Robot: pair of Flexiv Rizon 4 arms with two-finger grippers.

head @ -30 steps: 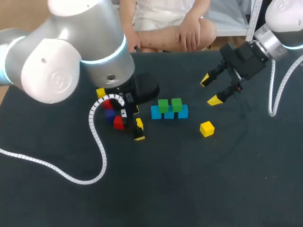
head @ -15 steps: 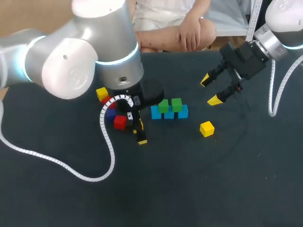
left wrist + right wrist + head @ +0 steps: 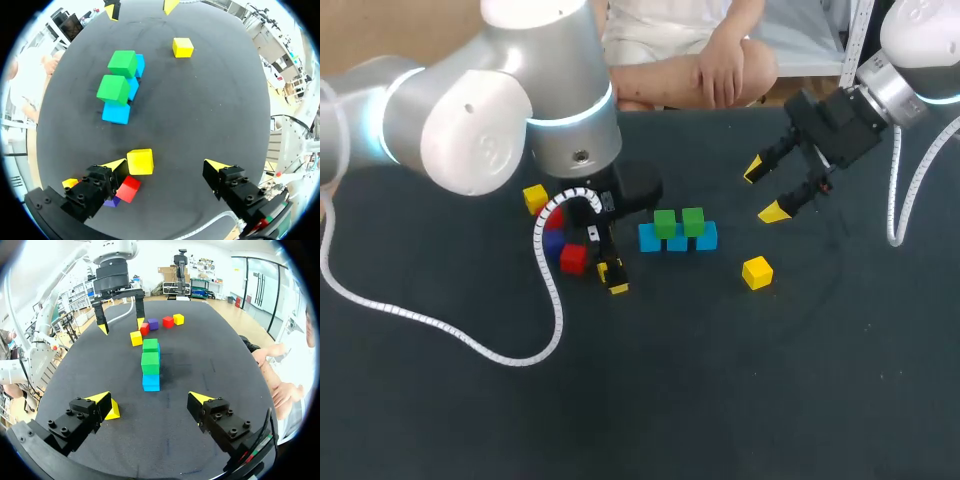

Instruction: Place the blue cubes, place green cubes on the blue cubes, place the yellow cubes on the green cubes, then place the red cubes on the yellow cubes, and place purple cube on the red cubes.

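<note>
The left gripper is hanging low over the dark table with its fingers spread wide and nothing clamped between them. A yellow cube is sitting on the table between those fingers. It is lying right up against one yellow tip, touching it or just short of touching, I cannot tell which, while the other finger is standing well apart from it. Just behind that cube, beside the near finger, a red cube is lying. A purple cube is peeking out from under the finger's black body, and a second yellow cube is showing past it. Another red cube is resting in the same cluster. Ahead of the left gripper, three blue cubes are sitting in a row with two green cubes resting on top of them. Beyond the row a third yellow cube is lying alone. The right gripper is hovering above the table on that far side, its fingers also wide apart and empty. In its own wrist view the third yellow cube is showing just beside one of its tips.
</note>
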